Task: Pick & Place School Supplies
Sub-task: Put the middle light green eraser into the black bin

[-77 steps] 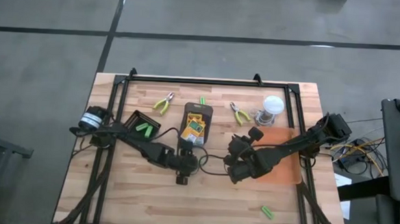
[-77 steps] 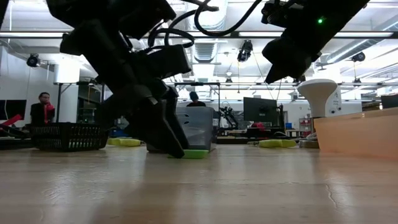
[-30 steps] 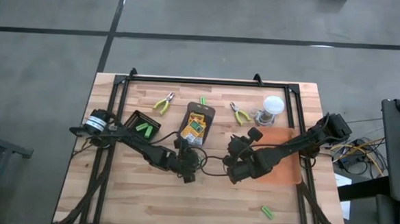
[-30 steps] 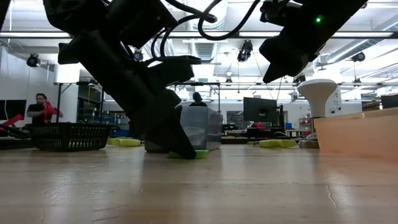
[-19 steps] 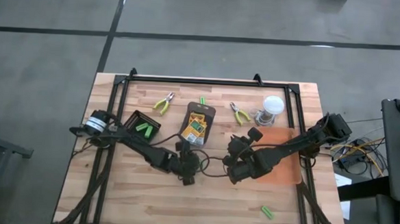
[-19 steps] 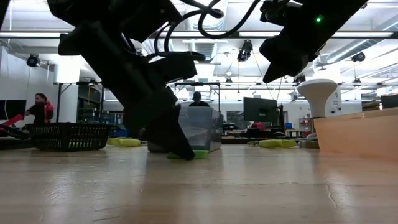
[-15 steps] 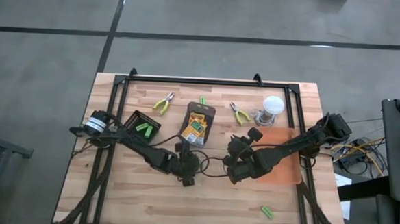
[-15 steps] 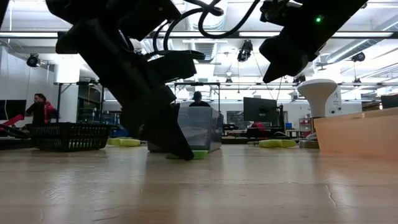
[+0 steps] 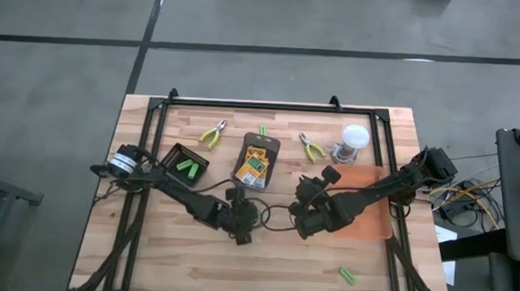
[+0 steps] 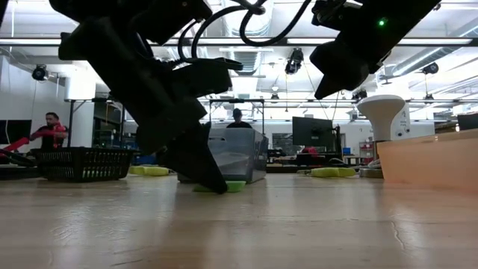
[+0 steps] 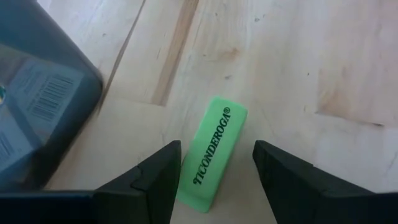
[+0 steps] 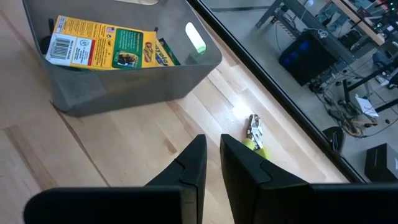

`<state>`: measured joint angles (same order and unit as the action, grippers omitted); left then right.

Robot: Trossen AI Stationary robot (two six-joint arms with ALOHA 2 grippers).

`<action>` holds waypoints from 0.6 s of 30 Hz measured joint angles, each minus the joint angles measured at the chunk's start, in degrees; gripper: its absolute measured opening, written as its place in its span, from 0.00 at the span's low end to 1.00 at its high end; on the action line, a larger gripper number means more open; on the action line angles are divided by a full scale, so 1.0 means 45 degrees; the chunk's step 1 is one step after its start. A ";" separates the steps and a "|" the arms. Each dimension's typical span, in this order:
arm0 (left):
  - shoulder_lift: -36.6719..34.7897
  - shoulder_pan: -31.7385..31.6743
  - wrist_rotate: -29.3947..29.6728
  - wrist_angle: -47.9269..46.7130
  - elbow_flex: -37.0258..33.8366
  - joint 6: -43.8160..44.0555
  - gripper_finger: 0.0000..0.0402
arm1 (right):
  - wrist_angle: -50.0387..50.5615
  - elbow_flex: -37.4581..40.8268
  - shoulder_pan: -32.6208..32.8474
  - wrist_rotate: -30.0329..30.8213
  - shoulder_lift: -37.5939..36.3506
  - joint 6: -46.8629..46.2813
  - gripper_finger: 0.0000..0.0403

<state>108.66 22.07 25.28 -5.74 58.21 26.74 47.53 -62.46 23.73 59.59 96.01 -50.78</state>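
A short bright-green stick [image 11: 211, 152] printed TICONDEROGA lies flat on the table near the dark grey tray [image 11: 37, 106]. My left gripper [image 11: 216, 146] is open, low over the table's middle [image 9: 239, 226], one finger on each side of that stick. In the high view the gripper hides the stick. The tray [image 9: 272, 148] holds yellow-and-green crayon boxes [image 12: 106, 50]. My right gripper [image 12: 212, 140] is shut and holds nothing; it hangs above the table right of centre [image 9: 302, 226]. My left gripper slants down over the green stick, fingers lying along its length. One finger [image 11: 165, 177] stands right against the stick's long edge [image 11: 186, 174]; I cannot tell whether it touches. The other finger [image 11: 273, 168] stands clear of it. The stick lies flat on the table.
A small black tray [image 9: 186, 166] with green sticks sits at the left. Two pliers [image 9: 211, 135] [image 9: 311, 149], a loose green stick [image 9: 263, 130] and the white-lidded jar [image 9: 352, 143] lie toward the far edge. An orange bin [image 9: 370, 214] lies right, another stick [image 9: 348, 276] near the front.
My left gripper has shifted a little toward the table's left and near side, staying low and open. In the low view more of the green stick shows beside its fingertip.
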 joint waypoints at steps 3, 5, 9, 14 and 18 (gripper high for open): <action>0.0000 0.0098 -0.0001 -0.0382 0.0140 0.0268 0.53 | -0.0016 0.0000 0.0000 0.0000 0.0000 0.0001 0.11; 0.0000 0.0157 0.0000 -0.0518 0.0174 0.0375 0.52 | -0.0034 0.0000 0.0000 0.0000 0.0000 0.0000 0.11; -0.0005 0.0207 0.0000 -0.0544 0.0171 0.0385 0.47 | -0.0044 0.0000 0.0000 0.0000 0.0000 0.0001 0.11; -0.0010 0.0222 0.0020 -0.0588 0.0171 0.0380 0.39 | -0.0078 0.0000 0.0000 -0.0004 0.0000 0.0000 0.11; -0.0015 0.0226 0.0090 -0.0607 0.0166 0.0380 0.34 | -0.0087 0.0000 -0.0002 0.0000 0.0000 0.0000 0.11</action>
<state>108.60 23.09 25.68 -8.47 58.96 28.45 47.13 -62.46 23.72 59.59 96.01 -50.78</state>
